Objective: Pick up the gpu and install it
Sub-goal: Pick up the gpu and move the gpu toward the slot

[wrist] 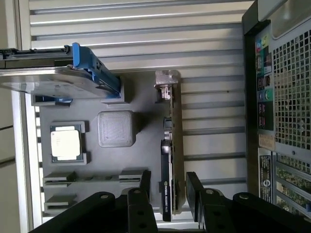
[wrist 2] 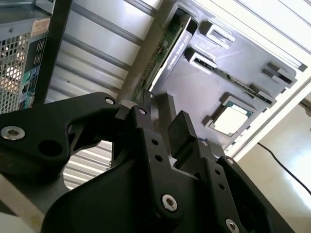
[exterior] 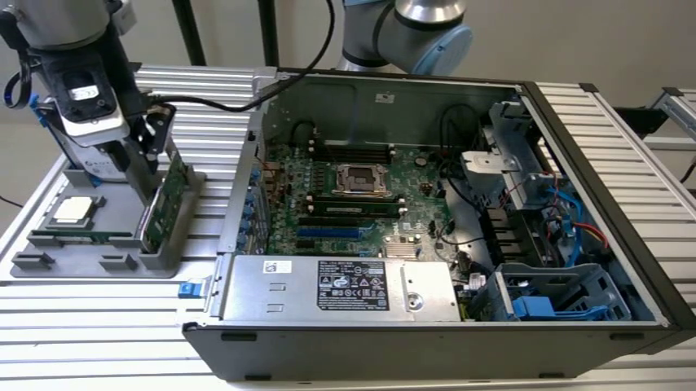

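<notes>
Green circuit board and black cooler are showing edge-on where the gpu (wrist: 171,155) is standing upright in a slot of the grey holder tray (exterior: 109,265). The tray is sitting on the slatted table (exterior: 98,326) beside the open computer case (exterior: 435,346), so the card is well apart from the motherboard (exterior: 359,216).

The gripper (wrist: 168,180) is hanging over the middle of the card, with its fingers (wrist: 194,187) spread and straddling the card. In the first wrist view a thin gap seems to be showing on each side, so it is probably not yet pinching.

The card is looking stiff and fairly light, but fragile. Squeezing flat across the board and cooler faces is likely the safe hold, keeping off the connector edge and small parts. The smooth cooler may be prone to slipping under hard fingers.

White lettering is running along the cooler's edge, and a printed label is sitting on the power supply (exterior: 354,285). The CPU chip (exterior: 71,210) is lying in its own pocket of the tray.
</notes>
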{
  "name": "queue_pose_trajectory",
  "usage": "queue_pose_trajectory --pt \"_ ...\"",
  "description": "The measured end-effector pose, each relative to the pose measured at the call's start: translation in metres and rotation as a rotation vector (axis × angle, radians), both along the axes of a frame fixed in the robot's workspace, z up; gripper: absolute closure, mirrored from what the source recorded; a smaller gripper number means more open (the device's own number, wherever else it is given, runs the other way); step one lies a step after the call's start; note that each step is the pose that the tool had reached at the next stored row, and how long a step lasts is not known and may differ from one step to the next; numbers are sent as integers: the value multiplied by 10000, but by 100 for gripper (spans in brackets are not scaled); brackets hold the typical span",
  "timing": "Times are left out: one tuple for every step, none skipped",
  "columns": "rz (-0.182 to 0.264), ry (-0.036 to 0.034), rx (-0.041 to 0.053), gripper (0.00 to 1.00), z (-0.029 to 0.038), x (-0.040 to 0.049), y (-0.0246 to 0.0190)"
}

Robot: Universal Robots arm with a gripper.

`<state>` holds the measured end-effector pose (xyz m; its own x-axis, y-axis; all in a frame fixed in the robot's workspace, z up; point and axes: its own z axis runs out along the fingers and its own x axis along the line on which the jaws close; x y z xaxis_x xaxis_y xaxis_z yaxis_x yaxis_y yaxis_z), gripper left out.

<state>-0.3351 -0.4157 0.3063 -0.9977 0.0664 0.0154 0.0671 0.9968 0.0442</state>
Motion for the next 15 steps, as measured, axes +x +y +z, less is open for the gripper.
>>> queue_pose_trajectory --pt "0 0 0 0 -5 0 -7" --pt "0 1 -1 0 -10 0 -14" --pt "0 1 0 0 -15 0 -21" --pt "0 -1 0 0 -21 0 -28" --pt "0 0 0 0 -26 0 -35" --pt "0 1 -1 0 -31 0 -43" --pt "0 0 0 0 -36 0 -50" --pt "0 1 0 0 -41 0 -57" --pt "0 1 -1 0 -46 0 -65" --pt "0 0 0 0 -52 0 -74" --pt "0 0 0 0 -57 0 -81" --pt "0 1 0 0 -62 0 -88" --pt "0 -1 0 0 -68 0 -95" --pt "0 -1 0 0 -74 0 -101" --pt "0 0 0 0 -80 0 -106"
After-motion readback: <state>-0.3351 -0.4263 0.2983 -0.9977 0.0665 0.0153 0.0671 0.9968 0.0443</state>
